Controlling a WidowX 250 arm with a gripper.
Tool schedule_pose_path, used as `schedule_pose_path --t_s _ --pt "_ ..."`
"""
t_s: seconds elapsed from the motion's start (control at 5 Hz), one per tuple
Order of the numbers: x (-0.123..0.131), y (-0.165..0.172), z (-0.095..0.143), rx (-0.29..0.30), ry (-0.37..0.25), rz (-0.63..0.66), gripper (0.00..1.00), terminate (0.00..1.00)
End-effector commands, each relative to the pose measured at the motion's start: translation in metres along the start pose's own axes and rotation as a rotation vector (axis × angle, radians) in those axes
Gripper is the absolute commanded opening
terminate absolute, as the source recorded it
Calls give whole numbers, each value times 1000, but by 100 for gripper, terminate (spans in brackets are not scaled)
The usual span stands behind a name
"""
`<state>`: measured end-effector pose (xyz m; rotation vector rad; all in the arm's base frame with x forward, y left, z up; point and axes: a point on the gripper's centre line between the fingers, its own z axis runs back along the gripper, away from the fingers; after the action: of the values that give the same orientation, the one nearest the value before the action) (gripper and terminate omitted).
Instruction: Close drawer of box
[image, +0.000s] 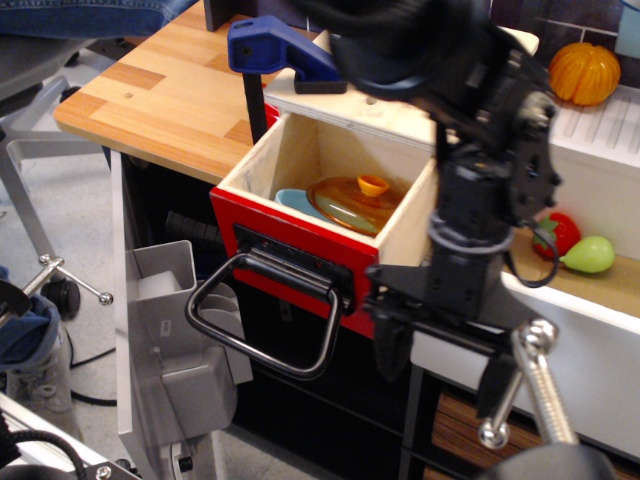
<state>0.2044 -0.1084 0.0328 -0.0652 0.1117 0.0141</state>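
Left of my black pincer, spread wide and empty, I see the red-fronted plywood drawer pulled out of its plywood box, holding an amber glass lid.

Bright even light, soft shadows under the tabletop, motion-blurred arm, defocused foreground metal knob
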Motion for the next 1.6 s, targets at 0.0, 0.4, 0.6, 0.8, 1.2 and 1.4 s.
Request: schedule_pose_path --t_s 0.0,0.4,0.6,0.8,1.2,1.4 --pt "-35 21 25 -48 0 -49 100 0" --pt "-15 65 37 56 -10 -82 100 0" --pt "1 82 52 25 -43 -148 100 0" --pt "17 99 61 -3 -81 -179 100 0" --pt "54 110 70 37 -146 -132 100 0" --pt "69 108 78 55 -191 -111 100 0"
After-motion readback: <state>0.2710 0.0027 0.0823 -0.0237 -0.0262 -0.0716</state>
